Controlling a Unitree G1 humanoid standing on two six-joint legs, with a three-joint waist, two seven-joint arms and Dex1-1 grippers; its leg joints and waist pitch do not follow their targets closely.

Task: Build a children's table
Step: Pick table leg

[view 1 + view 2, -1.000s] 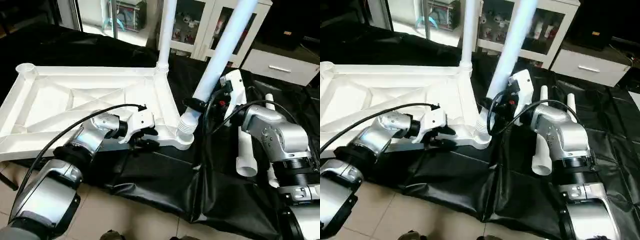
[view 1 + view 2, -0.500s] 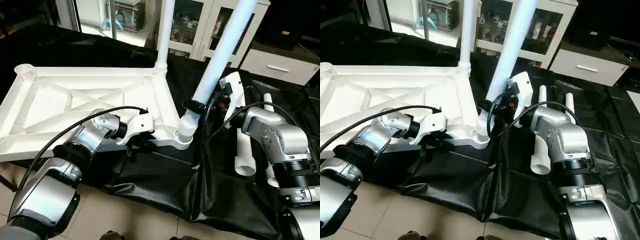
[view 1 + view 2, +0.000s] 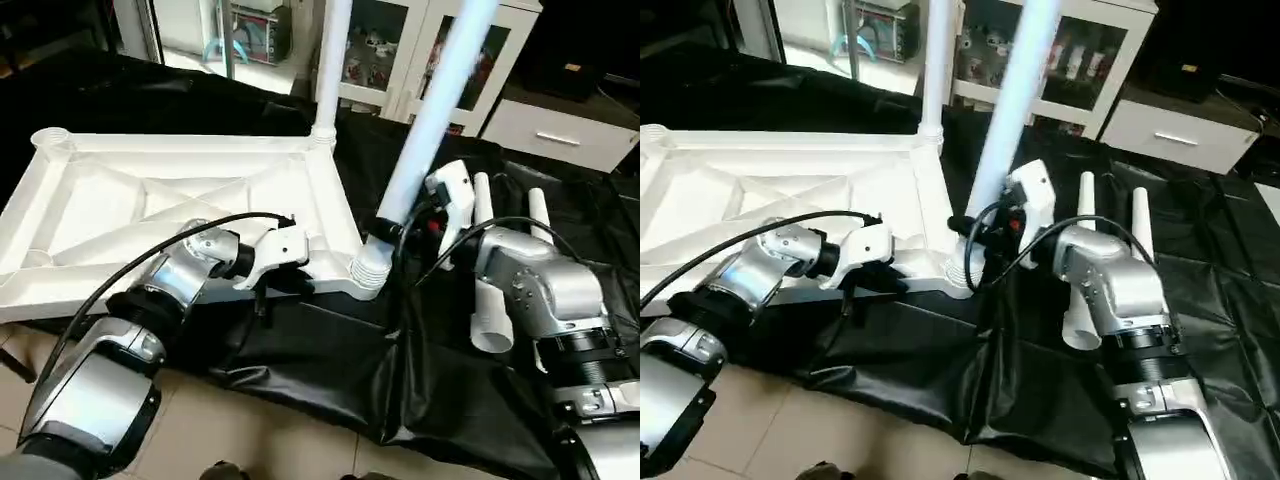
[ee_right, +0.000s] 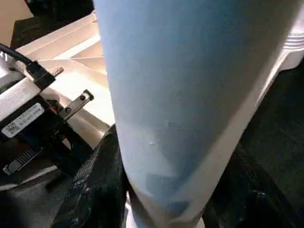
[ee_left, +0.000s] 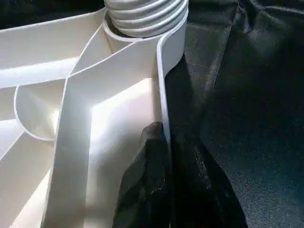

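Observation:
The white tabletop (image 3: 170, 200) lies upside down on the black-draped work table, ribs up. One white leg (image 3: 330, 60) stands upright in its far right corner socket. A second leg (image 3: 430, 110) leans over the near right socket (image 3: 368, 272), with its ribbed end (image 5: 142, 14) in the socket. My right gripper (image 3: 395, 215) is shut around this leg low down, and its black fingers (image 4: 95, 190) wrap it. My left gripper (image 5: 166, 137) is shut on the tabletop's near rim (image 5: 164, 90), just beside that socket, one finger on each side.
Two loose white legs (image 3: 487, 300) (image 3: 538, 215) lie on the black cloth to the right, behind my right forearm. The work table's near edge drops to a tiled floor (image 3: 250, 430). White cabinets (image 3: 400, 50) stand behind the table.
My left gripper's fingers have closed onto the tabletop rim. My right arm has shifted left with the leg, which now stands steeper over the socket.

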